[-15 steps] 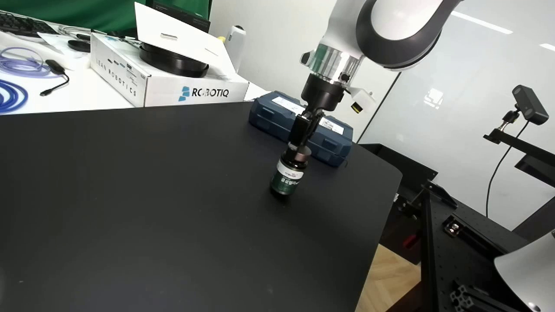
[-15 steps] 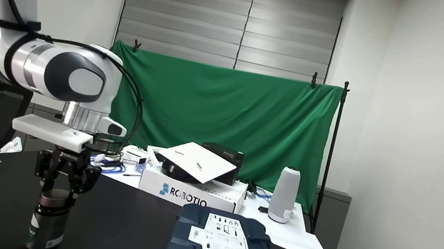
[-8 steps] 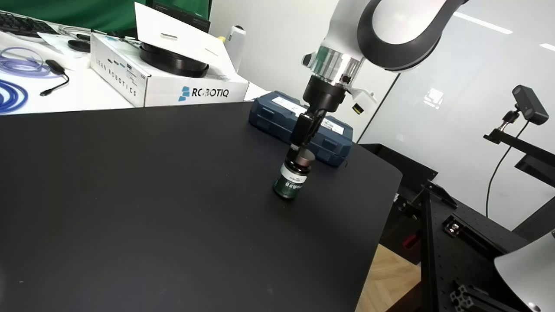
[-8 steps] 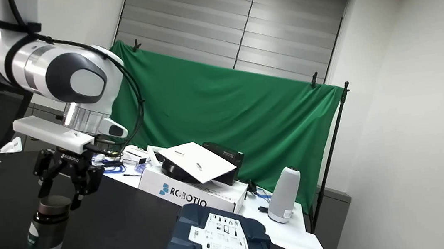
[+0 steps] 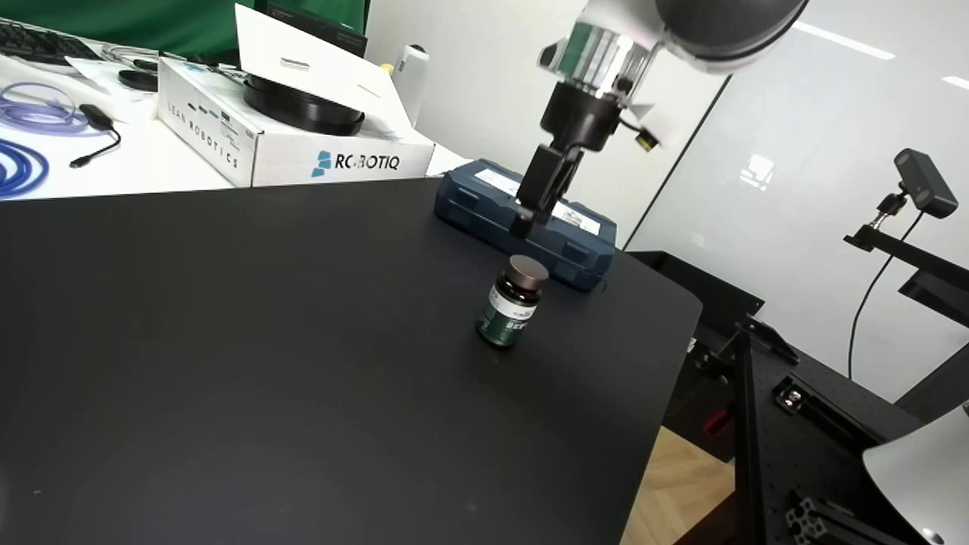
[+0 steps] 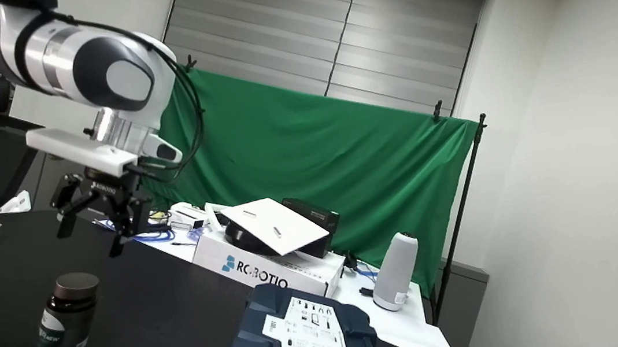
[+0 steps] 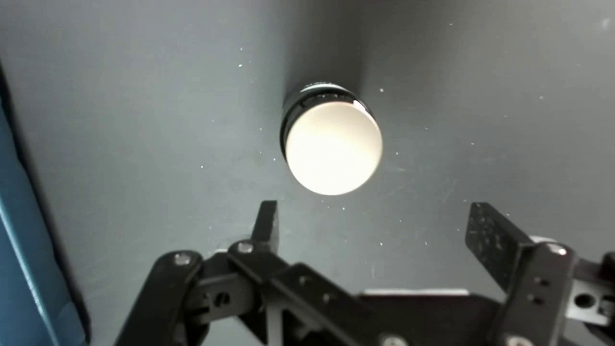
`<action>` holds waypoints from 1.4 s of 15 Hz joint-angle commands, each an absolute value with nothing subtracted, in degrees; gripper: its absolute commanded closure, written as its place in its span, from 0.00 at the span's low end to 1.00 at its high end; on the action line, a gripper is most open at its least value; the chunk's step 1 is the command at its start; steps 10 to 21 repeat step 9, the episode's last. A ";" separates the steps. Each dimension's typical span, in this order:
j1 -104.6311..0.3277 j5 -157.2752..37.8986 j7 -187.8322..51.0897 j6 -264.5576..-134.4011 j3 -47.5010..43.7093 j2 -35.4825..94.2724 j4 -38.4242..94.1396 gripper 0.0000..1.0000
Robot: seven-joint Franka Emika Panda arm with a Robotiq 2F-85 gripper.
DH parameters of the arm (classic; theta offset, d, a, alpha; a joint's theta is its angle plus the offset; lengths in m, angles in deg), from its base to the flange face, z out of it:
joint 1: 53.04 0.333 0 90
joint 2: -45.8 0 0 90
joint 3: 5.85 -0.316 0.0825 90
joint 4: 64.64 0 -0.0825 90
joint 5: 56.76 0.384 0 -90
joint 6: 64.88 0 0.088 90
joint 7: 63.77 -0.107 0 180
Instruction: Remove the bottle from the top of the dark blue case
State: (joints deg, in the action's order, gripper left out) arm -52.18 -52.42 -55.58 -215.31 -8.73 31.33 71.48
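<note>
The bottle (image 5: 511, 303), dark with a brown-black cap and a white and green label, stands upright on the black table in both exterior views. It is in front of the dark blue case (image 5: 469, 200) and apart from it. Above the bottle hangs my gripper (image 6: 90, 242), its fingers wide apart with nothing between them. From the wrist, the bottle's cap (image 7: 334, 149) looks bright and lies beyond the fingertips, touching neither. A blue side of the case (image 7: 29, 269) shows at the left edge of that view. On the case's top I see only a printed paper strip (image 6: 313, 336).
White Robotiq box (image 5: 341, 159) with a black round part and a tilted white panel on it, on a white table behind. Cables (image 5: 45, 113) lie at the far left. The black table's edge (image 5: 674, 378) runs down the right side, beside a frame.
The bottle came down onto the table in the gripper's hold and was let go. The fingers opened, and the gripper rose clear of the cap while the bottle stayed put.
</note>
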 commanded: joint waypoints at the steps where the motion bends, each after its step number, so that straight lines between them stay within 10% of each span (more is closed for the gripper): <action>1: -51.22 -53.03 -58.51 -206.20 -9.34 44.88 74.64 0.00; 21: -50.29 -52.30 -56.22 -198.64 -9.08 51.41 73.93 0.00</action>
